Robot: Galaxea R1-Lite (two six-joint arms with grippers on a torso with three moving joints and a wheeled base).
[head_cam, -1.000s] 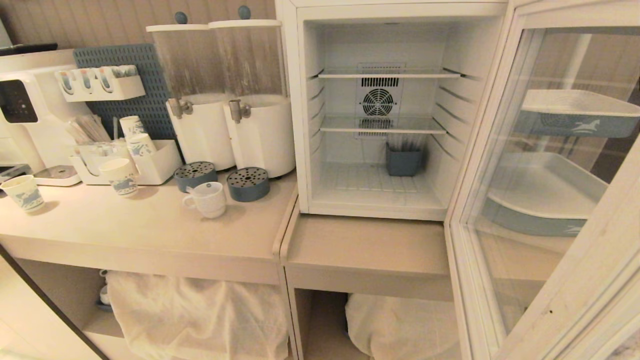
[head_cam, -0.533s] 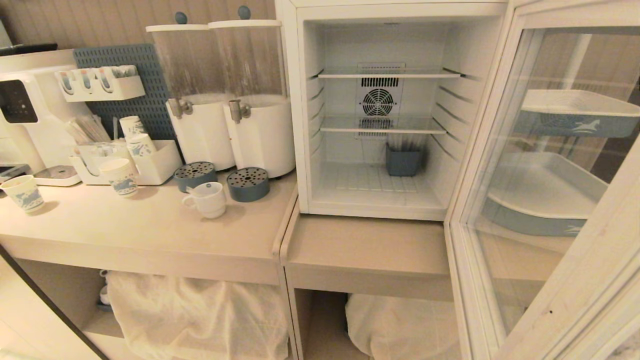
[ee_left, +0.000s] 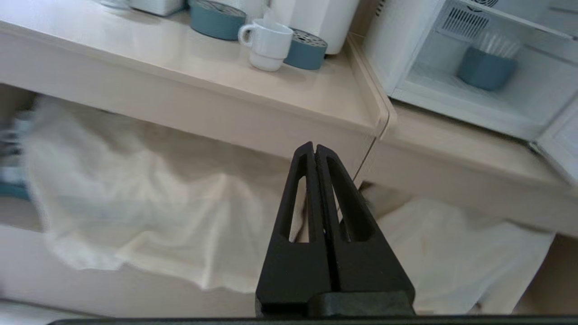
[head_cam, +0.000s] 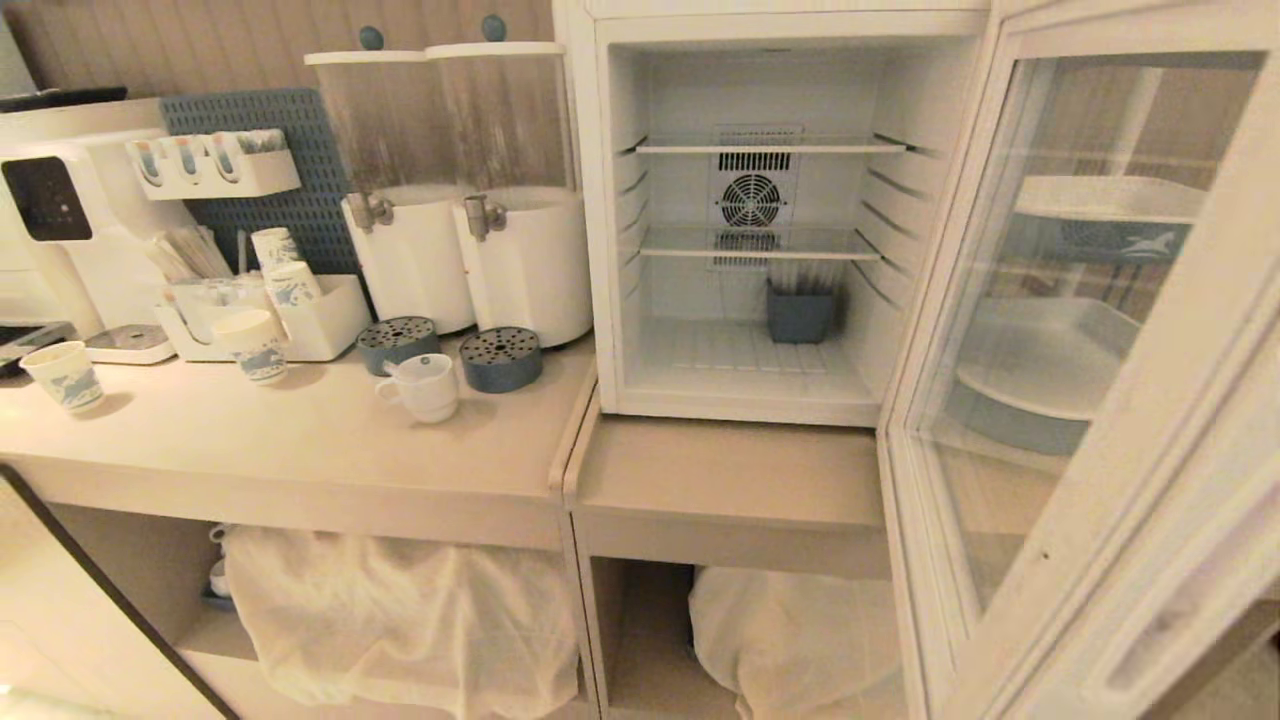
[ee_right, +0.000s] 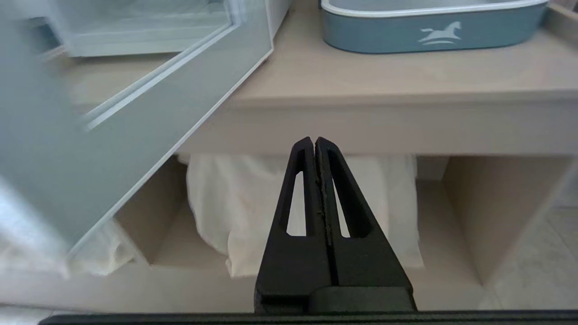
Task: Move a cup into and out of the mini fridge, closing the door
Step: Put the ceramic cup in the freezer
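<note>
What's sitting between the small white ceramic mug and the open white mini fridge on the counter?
A round blue perforated drip tray sits between the white ceramic mug and the white mini fridge; past it, bare beige counter, seen in the head view.

the head view looks forward and down from above the worktop (head_cam: 300, 440), taking in the open mini fridge (head_cam: 750, 230) with its door (head_cam: 1080, 340) close at the right edge. the left wrist view sits lower, above worktop height, facing down past the left pincer (ee_left: 314, 149) toward the cup (ee_left: 267, 43) and fridge interior; both also show in the head view. the right wrist view looks level past the right pincer (ee_right: 314, 142) under the worktop, sharing the door's lower edge with the head view.
</note>
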